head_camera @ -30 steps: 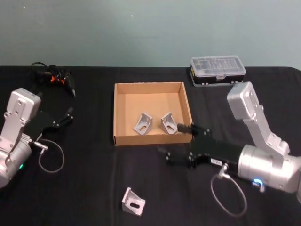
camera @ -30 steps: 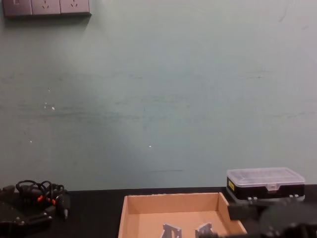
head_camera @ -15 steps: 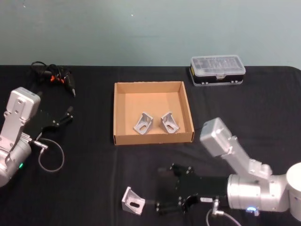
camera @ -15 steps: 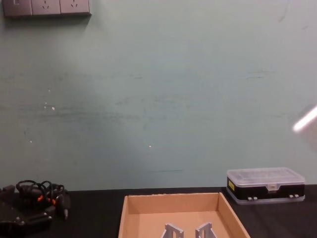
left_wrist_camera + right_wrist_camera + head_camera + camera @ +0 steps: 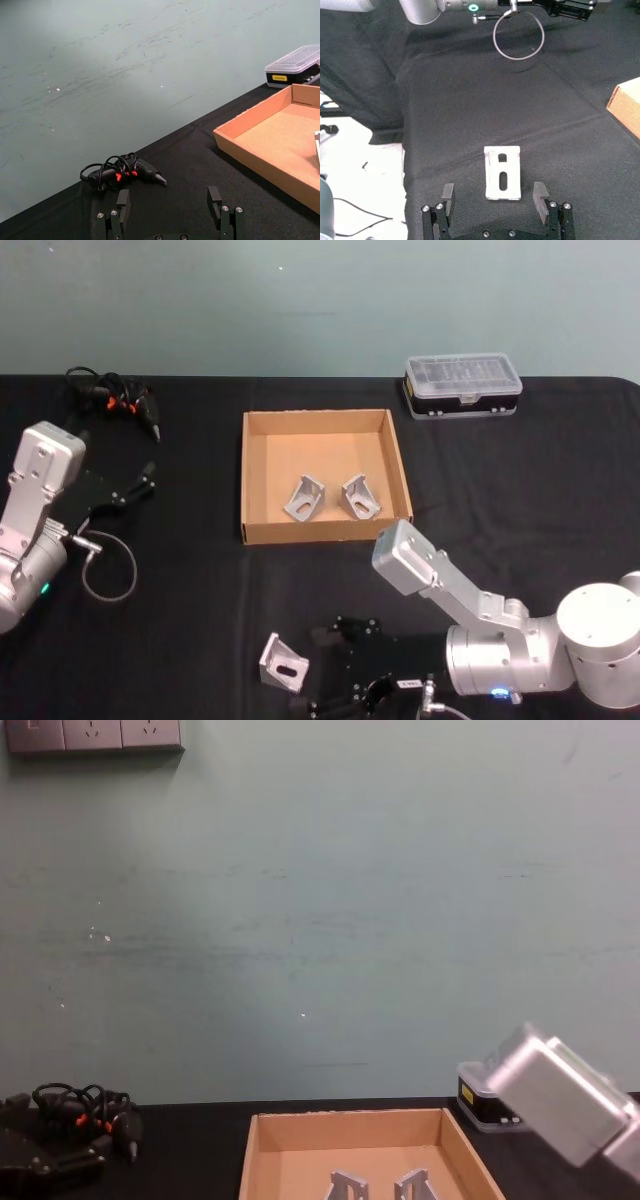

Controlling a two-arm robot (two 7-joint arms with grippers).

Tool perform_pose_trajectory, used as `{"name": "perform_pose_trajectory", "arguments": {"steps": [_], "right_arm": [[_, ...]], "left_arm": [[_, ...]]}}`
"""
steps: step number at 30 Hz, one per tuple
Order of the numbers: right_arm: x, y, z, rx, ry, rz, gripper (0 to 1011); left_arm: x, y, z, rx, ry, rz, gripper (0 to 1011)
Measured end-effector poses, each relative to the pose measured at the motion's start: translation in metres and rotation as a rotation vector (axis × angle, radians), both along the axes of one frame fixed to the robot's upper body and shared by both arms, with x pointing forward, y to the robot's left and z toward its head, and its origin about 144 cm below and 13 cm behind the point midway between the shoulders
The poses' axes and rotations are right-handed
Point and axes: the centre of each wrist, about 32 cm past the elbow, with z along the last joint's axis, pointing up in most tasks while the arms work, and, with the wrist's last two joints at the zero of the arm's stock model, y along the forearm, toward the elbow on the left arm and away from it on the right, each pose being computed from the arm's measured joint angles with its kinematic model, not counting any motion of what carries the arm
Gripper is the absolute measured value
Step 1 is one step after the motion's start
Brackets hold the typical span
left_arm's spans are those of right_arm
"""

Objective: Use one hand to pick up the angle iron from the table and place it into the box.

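A loose grey angle iron (image 5: 283, 665) lies on the black table (image 5: 170, 640) near its front edge. My right gripper (image 5: 310, 670) is open just to the right of it, one finger on each side of the piece's right end, not touching. In the right wrist view the angle iron (image 5: 503, 172) lies flat between the spread fingers (image 5: 448, 193) of the right gripper (image 5: 494, 193). The brown cardboard box (image 5: 245, 480) stands at mid-table and holds two angle irons (image 5: 304, 497) (image 5: 360, 496). My left gripper (image 5: 138, 485) rests open at the left, empty.
A clear-lidded black case (image 5: 462, 387) sits behind the box on the right. A black tool with a tangled cable (image 5: 112, 400) lies at the back left. A wire loop (image 5: 108, 570) hangs by the left arm. The right arm's silver segment (image 5: 555, 1095) partly covers the case in the chest view.
The right arm has swung from the box's front wall down to the near side of the table, bringing its open gripper up to the loose angle iron. The left arm stayed put.
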Motion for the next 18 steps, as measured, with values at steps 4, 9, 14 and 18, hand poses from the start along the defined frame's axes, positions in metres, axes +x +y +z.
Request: {"name": "perform_pose_trajectory", "arguments": {"steps": [4,9,14,18], "right_arm": [[0.002,0.004,-0.001,-0.007,0.001,0.007,1002],[0.006,0.009,-0.003,-0.01,-0.003,0.005,1002],[0.01,0.013,-0.003,-0.009,-0.015,0.001,1002],[0.014,0.019,-0.003,-0.003,-0.024,0.001,1002]], "left_arm": [[0.0,0.0,0.0,0.0,0.0,0.0,1011],[0.0,0.0,0.0,0.0,0.0,0.0,1011],[0.0,0.0,0.0,0.0,0.0,0.0,1011],[0.0,0.0,0.0,0.0,0.0,0.0,1011]]}}
